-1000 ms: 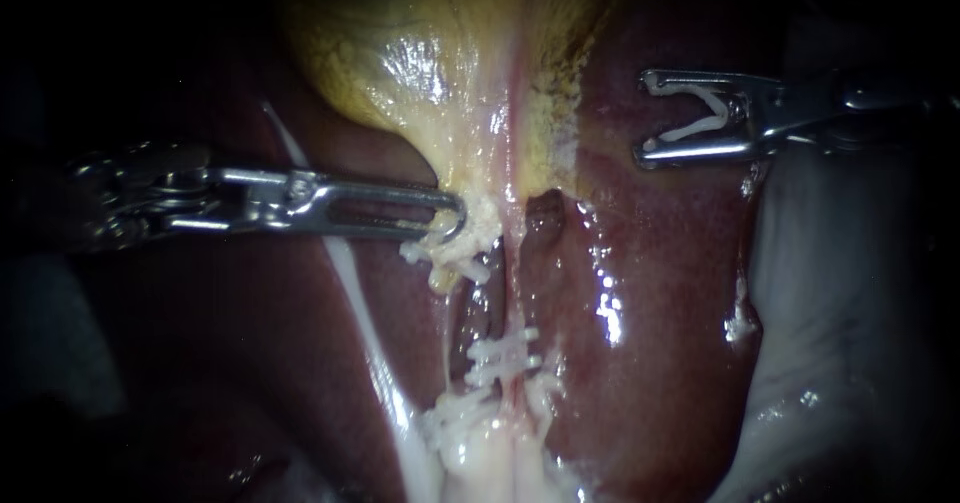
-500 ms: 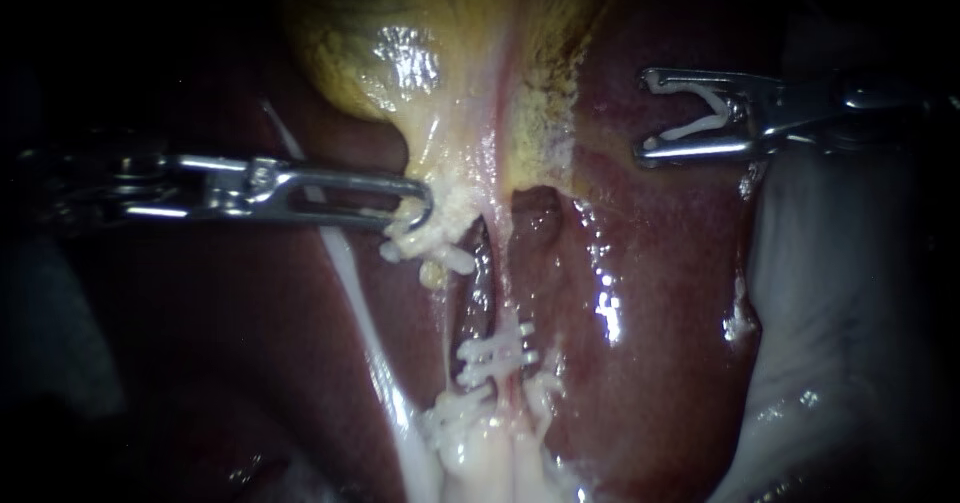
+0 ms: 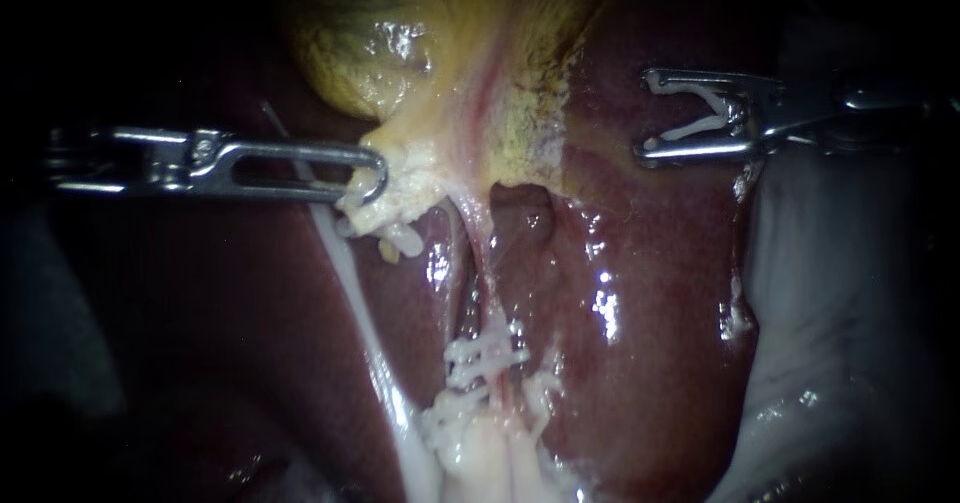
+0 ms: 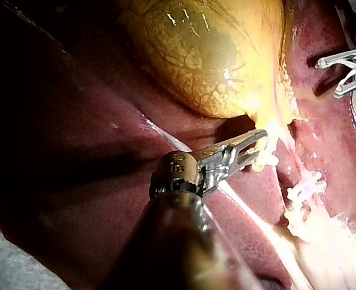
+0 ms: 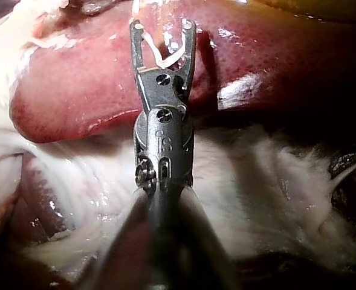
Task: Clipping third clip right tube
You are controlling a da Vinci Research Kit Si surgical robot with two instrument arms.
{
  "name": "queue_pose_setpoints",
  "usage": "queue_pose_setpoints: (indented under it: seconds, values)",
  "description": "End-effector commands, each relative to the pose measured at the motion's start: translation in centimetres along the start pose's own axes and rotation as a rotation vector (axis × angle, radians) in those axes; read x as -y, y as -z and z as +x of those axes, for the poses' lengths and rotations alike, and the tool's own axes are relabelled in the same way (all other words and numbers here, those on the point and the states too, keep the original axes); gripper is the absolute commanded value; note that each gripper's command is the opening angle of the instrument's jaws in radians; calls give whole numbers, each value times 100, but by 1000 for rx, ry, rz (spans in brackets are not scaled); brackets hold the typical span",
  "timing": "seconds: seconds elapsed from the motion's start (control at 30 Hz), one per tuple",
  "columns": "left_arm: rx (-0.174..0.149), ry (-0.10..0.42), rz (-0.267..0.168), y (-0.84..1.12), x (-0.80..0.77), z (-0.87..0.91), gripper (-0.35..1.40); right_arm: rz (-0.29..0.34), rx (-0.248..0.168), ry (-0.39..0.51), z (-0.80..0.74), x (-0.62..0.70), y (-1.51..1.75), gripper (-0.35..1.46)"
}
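My left instrument [image 3: 368,177] comes in from the left, its jaws shut on whitish tissue [image 3: 405,188] at the neck of the yellow gallbladder [image 3: 450,53]. Thin tubes [image 3: 487,288] run taut from that neck down to two white clips [image 3: 487,351] that cross them. My right instrument [image 3: 648,113] hovers off to the right over the liver [image 3: 650,293], apart from the tubes, its wide-set jaws holding an open white clip [image 3: 700,123]. The left wrist view shows the left instrument's jaws [image 4: 259,142] clamped under the gallbladder [image 4: 208,54]. The right wrist view shows the clip [image 5: 161,55] seated between the right instrument's jaws [image 5: 162,27].
A long white strand [image 3: 350,283] slants across the liver under the left instrument's shaft. Pale fatty tissue [image 3: 480,453] gathers below the clips. Pale membrane [image 3: 850,293] borders the liver on the right.
My left instrument has drawn the gripped tissue to the left and slightly up, stretching the tubes and tilting the two clips. The right instrument has held still.
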Motion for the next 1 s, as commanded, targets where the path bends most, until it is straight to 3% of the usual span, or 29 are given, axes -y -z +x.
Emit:
queue_pose_setpoints:
  seconds: [0.03,0.33,0.73,1.0]
  values:
    - [0,0,0,0,0,0,-35,2,0,-8,-1,2,-1,49]
    - [3,8,0,7,0,-4,-35,31,-5,-86,-3,20,-24,49]
    - [3,8,0,8,0,-4,-35,83,-6,-222,-16,60,-83,49]
    - [3,9,0,9,1,-4,-35,101,1,-322,-17,73,-103,49]
